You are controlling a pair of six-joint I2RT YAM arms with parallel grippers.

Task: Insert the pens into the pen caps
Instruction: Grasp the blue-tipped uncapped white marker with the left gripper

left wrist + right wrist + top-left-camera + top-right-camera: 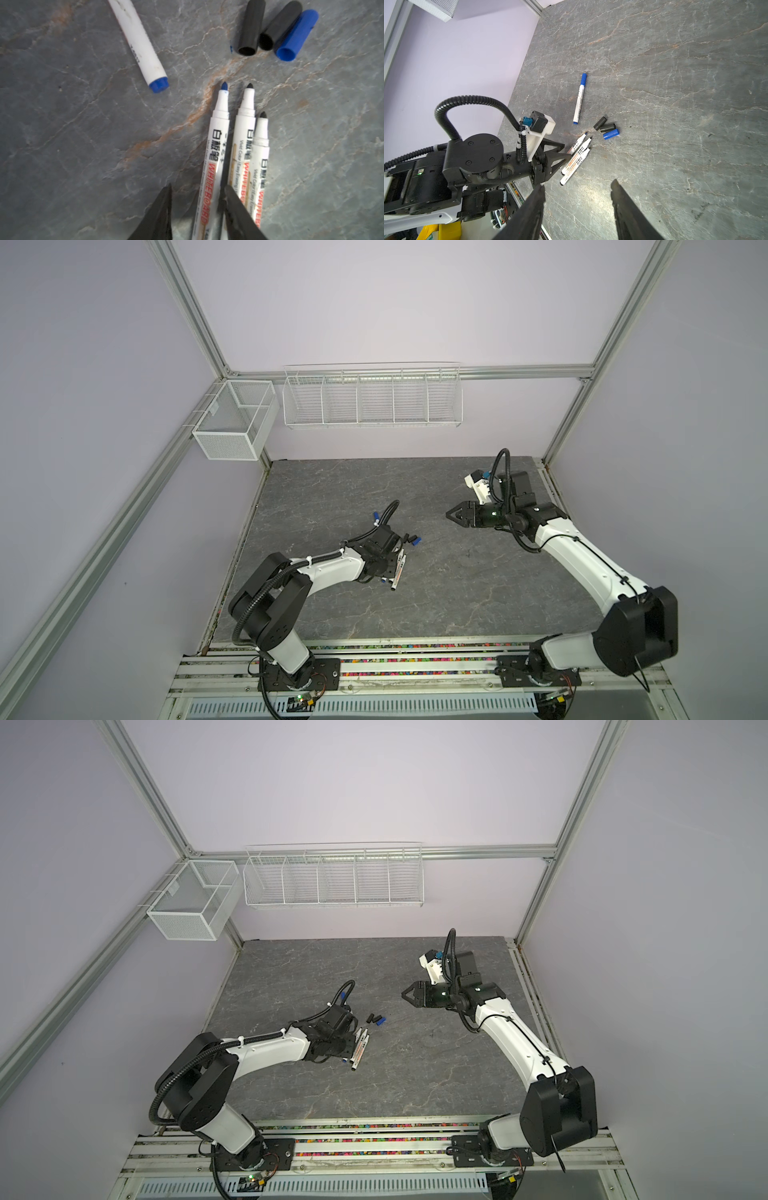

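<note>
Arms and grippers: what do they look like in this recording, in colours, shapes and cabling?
The left arm and right arm have white shells with black joint housings. Black corrugated conduit loops at each wrist. The left gripper and right gripper have black, tapered, triangular fingers. A white camera bracket with a blue connector tops each wrist.

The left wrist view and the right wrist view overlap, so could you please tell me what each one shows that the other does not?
Only the left wrist view: readable WHITEBOARD print on the barrels, and the left gripper open astride the blue-tipped pen. Only the right wrist view: the blue cap fitted on the fourth pen, the left arm, the open right gripper. Both: three uncapped pens side by side, three loose caps, two black and one blue.
</note>
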